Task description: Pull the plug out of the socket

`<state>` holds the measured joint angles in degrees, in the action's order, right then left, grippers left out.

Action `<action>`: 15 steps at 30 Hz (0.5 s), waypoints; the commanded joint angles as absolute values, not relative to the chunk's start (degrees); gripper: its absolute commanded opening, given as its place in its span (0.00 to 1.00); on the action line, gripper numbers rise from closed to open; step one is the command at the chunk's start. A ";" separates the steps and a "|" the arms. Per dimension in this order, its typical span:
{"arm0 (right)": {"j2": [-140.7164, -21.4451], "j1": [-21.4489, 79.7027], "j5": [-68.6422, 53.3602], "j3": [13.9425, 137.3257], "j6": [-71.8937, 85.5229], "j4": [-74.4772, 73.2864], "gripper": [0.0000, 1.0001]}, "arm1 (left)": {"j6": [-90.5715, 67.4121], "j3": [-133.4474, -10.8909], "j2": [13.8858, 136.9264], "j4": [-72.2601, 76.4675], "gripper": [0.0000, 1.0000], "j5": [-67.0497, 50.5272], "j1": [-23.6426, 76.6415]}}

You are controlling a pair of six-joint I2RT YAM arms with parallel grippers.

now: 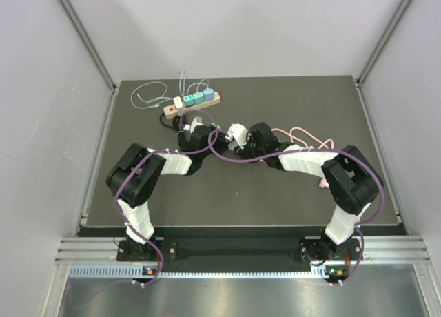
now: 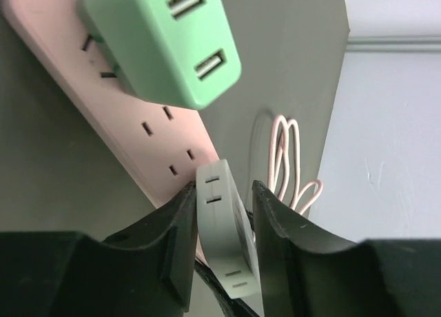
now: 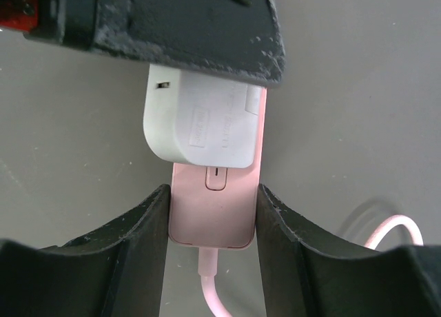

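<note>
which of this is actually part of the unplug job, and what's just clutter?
In the job:
white plug, between the left gripper's open fingers
pink power strip, clamped by the right gripper

Lying about:
green charger, further along that strip
second power strip, at the back of the table
loose white cord beside it
</note>
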<state>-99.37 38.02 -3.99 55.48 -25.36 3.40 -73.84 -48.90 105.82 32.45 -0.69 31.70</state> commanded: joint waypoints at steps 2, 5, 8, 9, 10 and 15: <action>-96.77 39.47 -7.47 55.72 -25.23 8.00 0.00 | -75.41 -51.59 104.68 34.72 0.44 -6.76 32.34; -96.77 39.11 -7.47 55.63 -24.61 8.35 0.00 | -76.90 -51.33 104.85 34.80 0.46 -8.00 32.34; -96.68 38.94 -7.56 55.46 -24.17 8.61 0.00 | -78.39 -50.98 105.20 35.33 0.47 -8.35 32.34; -96.68 38.94 -7.65 55.46 -24.08 8.61 0.00 | -79.09 -50.72 105.29 35.33 0.46 -8.18 32.34; -96.59 38.94 -7.73 55.37 -24.17 8.70 0.00 | -79.54 -50.54 105.47 36.03 0.45 -7.83 32.34; -96.24 38.94 -7.56 54.76 -24.34 9.58 0.00 | -83.84 -50.36 106.52 37.70 0.36 -8.17 32.34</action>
<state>-99.37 38.00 -4.12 55.24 -24.84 4.19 -79.70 -49.34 106.30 31.86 -5.21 31.68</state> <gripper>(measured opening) 0.472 0.374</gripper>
